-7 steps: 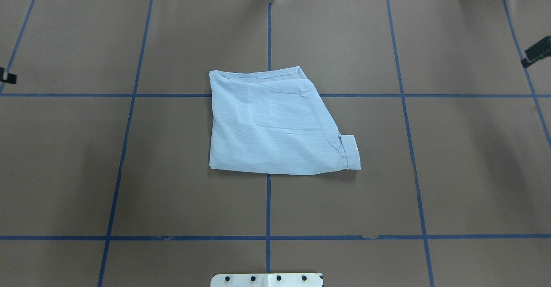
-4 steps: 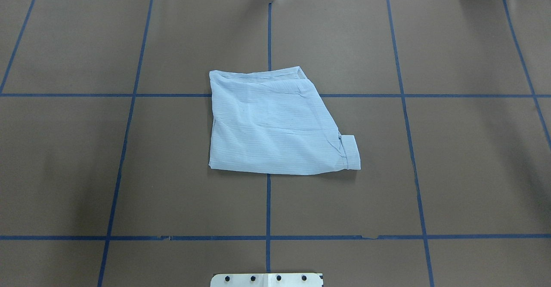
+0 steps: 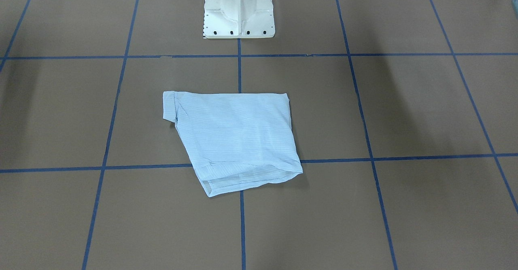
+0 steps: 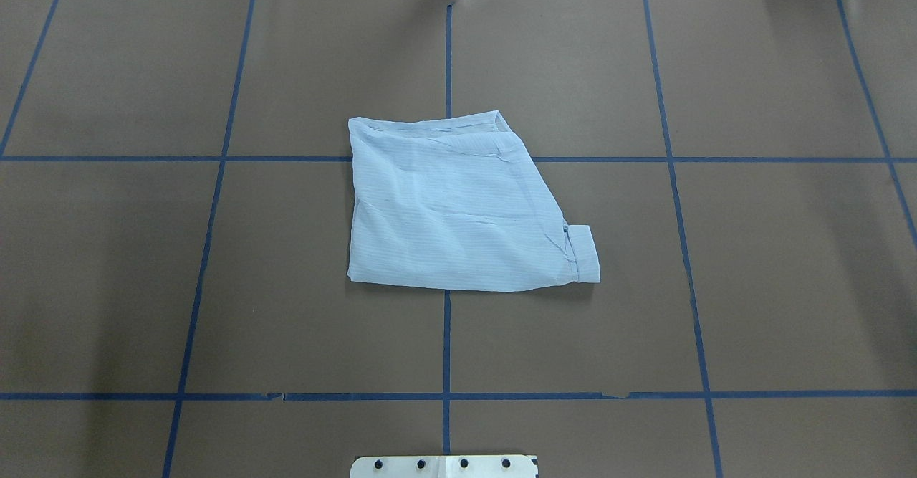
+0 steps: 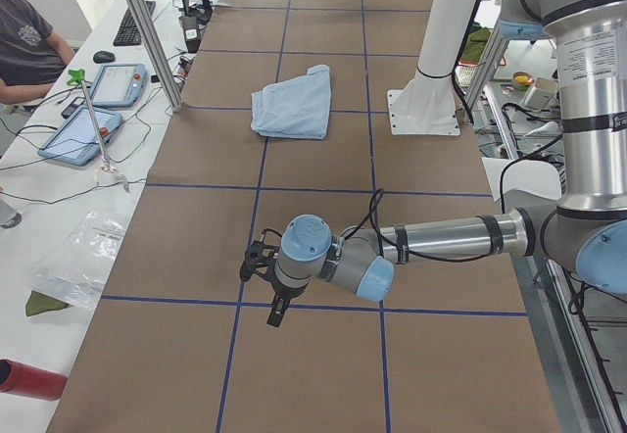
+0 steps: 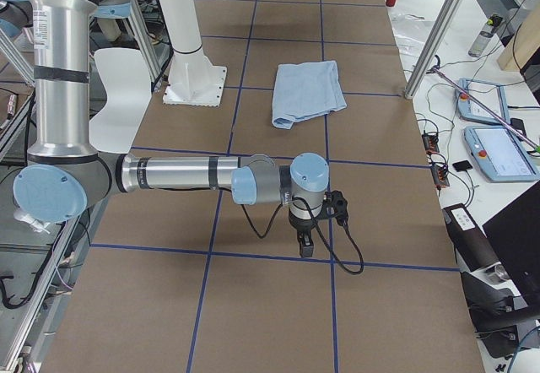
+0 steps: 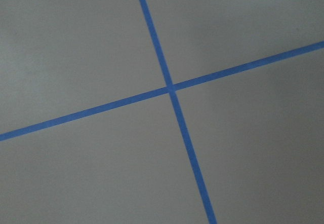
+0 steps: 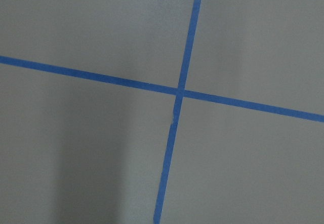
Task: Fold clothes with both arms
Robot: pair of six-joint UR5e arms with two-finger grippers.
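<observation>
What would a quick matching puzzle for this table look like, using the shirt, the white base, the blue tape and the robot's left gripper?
Things:
1 shirt
2 white base
3 blue tape
4 left gripper

Descriptions:
A forms a grid on the table
B folded, lying flat mid-table
C hangs over bare table, far from the shirt
D stands upright near the table's edge

Pairs: 1-B, 2-D, 3-A, 4-C.

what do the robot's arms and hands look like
Both the left arm and the right arm are silver-grey tubes with pale blue joint caps, black bands and a white printed label on the upright segment. The left hand and right hand are small, black and narrow, with black cables looping back to the wrist.
</observation>
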